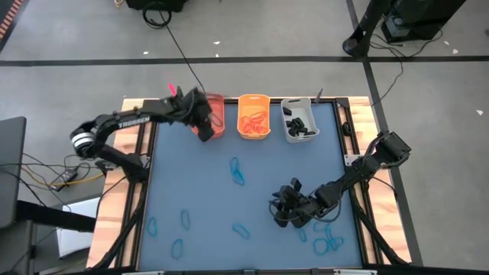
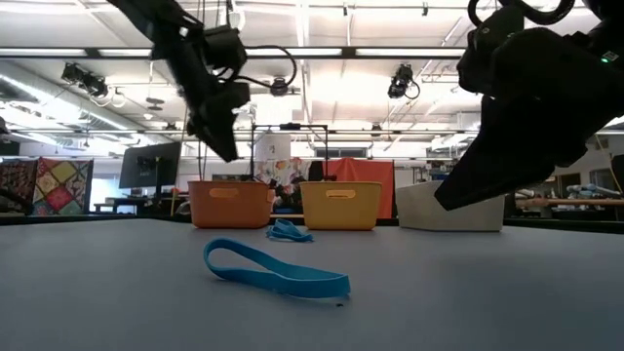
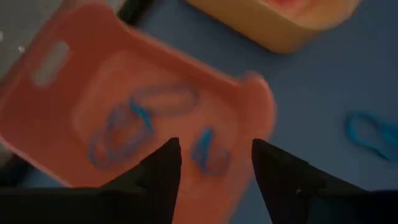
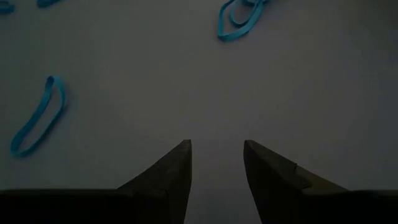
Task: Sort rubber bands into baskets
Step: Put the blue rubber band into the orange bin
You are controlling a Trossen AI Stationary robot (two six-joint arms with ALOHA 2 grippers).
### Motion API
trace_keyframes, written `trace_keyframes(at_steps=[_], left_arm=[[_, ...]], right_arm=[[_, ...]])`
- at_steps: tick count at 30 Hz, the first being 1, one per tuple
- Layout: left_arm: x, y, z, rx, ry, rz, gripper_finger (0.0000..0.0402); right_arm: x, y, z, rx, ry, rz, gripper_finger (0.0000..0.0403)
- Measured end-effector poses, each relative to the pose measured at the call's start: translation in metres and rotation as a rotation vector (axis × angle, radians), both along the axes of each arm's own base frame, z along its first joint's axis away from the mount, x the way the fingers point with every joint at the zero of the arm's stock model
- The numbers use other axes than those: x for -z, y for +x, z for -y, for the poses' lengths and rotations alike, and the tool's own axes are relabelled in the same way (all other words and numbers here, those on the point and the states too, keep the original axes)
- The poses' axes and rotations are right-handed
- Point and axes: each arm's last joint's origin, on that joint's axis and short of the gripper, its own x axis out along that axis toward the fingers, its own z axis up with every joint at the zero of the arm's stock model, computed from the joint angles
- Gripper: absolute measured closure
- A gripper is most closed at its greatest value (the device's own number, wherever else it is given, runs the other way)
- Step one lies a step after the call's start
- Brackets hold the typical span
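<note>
Three baskets line the far edge of the blue table (image 1: 199, 183): the orange basket (image 1: 216, 116) on the left, the yellow-orange basket (image 1: 254, 116) in the middle with orange bands inside, and the grey-white basket (image 1: 299, 120) on the right with black bands (image 1: 298, 123) in it. Left gripper (image 3: 211, 155) hovers right over the orange basket's near left corner, jaws parted a fair way with nothing between them, and blue bands (image 3: 134, 127) lie on that basket's floor below. Right gripper (image 4: 216, 155) hangs low over the near right part of the table, jaws apart a narrow gap and empty, bare table under them. Blue bands are scattered about: a tangle (image 1: 238, 172) mid-table, a few loose loops (image 1: 184, 220) near left, one (image 1: 241, 229) near the middle, and a cluster (image 1: 328, 243) just near-right of the right gripper. From table height, one flat blue loop (image 2: 276, 270) lies closest.
</note>
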Motion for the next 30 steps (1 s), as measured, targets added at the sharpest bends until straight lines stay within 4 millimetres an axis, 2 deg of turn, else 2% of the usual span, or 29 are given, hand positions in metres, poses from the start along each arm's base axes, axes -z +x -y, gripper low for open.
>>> trace_keyframes(at_steps=[2, 7, 14, 21, 30], left_arm=[[0.007, -0.007, 0.022, -0.006, -0.010, -0.015, 0.0204], [0.012, -0.025, 0.076, -0.012, -0.023, 0.073, 0.0204], [0.021, -0.052, 0.136, -0.024, -0.165, 0.181, 0.0205], [0.035, -0.061, 0.176, 0.006, -0.299, 0.077, 0.0205], [0.045, -0.080, 0.214, 0.011, -0.499, -0.118, 0.0205]], right_arm=[[0.000, 0.000, 0.000, -0.016, -0.018, -0.007, 0.0245], [0.000, 0.000, 0.001, -0.058, -0.069, -0.025, 0.0245], [0.000, 0.003, 0.006, -0.101, -0.137, -0.050, 0.0245], [0.000, 0.006, 0.010, -0.131, -0.138, -0.076, 0.0245], [0.001, 0.006, 0.010, -0.168, -0.158, -0.092, 0.0245]])
